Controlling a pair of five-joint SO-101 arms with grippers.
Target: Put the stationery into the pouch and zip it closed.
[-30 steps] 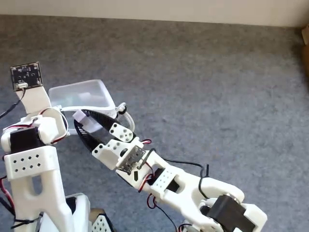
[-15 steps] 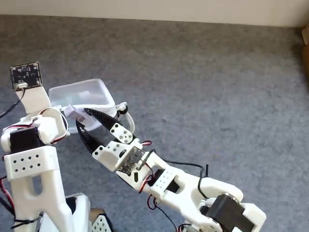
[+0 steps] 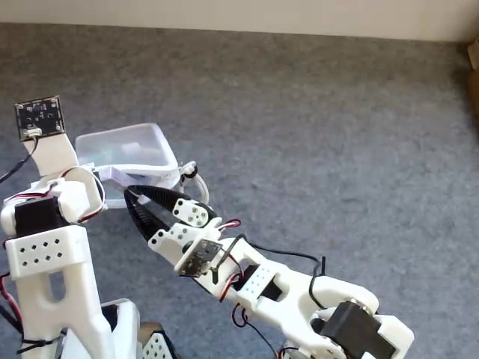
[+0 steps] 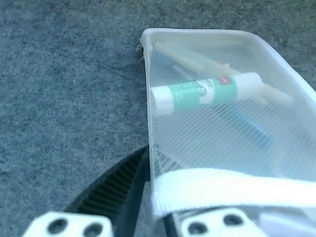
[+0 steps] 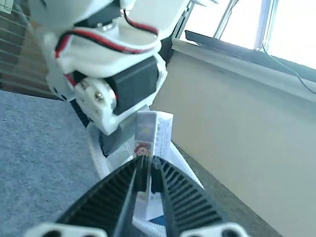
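Pouch (image 4: 212, 143) contents hazy (through mesh)

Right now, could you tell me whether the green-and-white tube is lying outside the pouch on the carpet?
No, the green-and-white tube lies inside the pouch, seen through its mesh wall in the left wrist view.

Left arm (image 3: 52, 247) stands upright at the high view's near left, the left gripper (image 4: 148, 197) clamped on the pouch (image 4: 222, 128) rim. Right arm (image 3: 284, 292) stretches low and diagonally toward it. The right gripper (image 3: 133, 200), black ribbed jaws almost meeting, holds nothing, its tips by a white box (image 5: 147, 133).
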